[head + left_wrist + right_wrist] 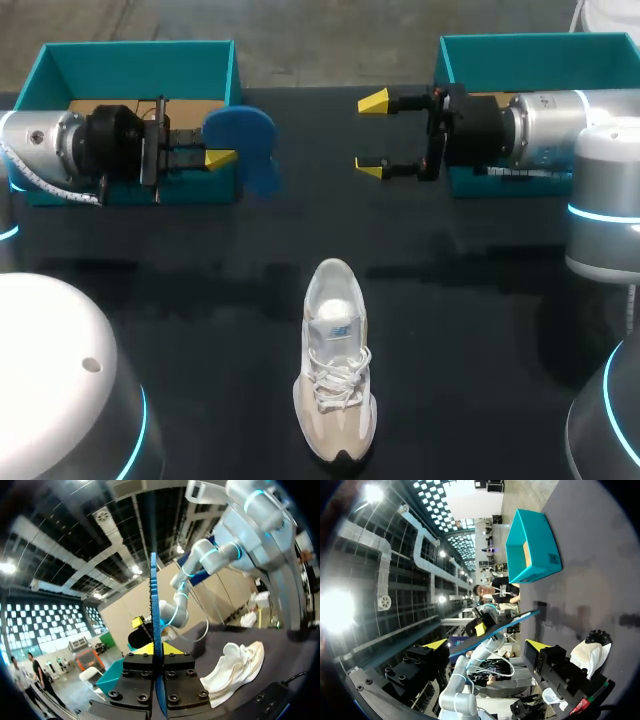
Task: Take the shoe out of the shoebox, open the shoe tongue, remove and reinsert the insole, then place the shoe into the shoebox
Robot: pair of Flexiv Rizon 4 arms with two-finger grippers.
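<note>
A white lace-up shoe (pixel 335 365) lies on the black table near the front middle, with its toe toward the front edge. My left gripper (pixel 222 158) hovers at the back left, shut on a blue insole (pixel 245 140) that sticks out past its yellow tips. In the left wrist view the insole (pixel 155 605) stands edge-on between the fingers of that gripper (pixel 158 650), and the shoe (pixel 235 672) lies off to one side. My right gripper (pixel 371 135) is at the back right, open and empty, facing the insole. Its wrist view shows the wide gap of the gripper (pixel 487 645), the insole (pixel 495 630) ahead and the shoe (pixel 592 652) beside it.
Two teal shoeboxes stand at the table's back edge. The left box (pixel 135 60) is behind my left arm and the right box (pixel 530 45) is behind my right arm. The left box (pixel 532 547) also shows far ahead in the right wrist view.
</note>
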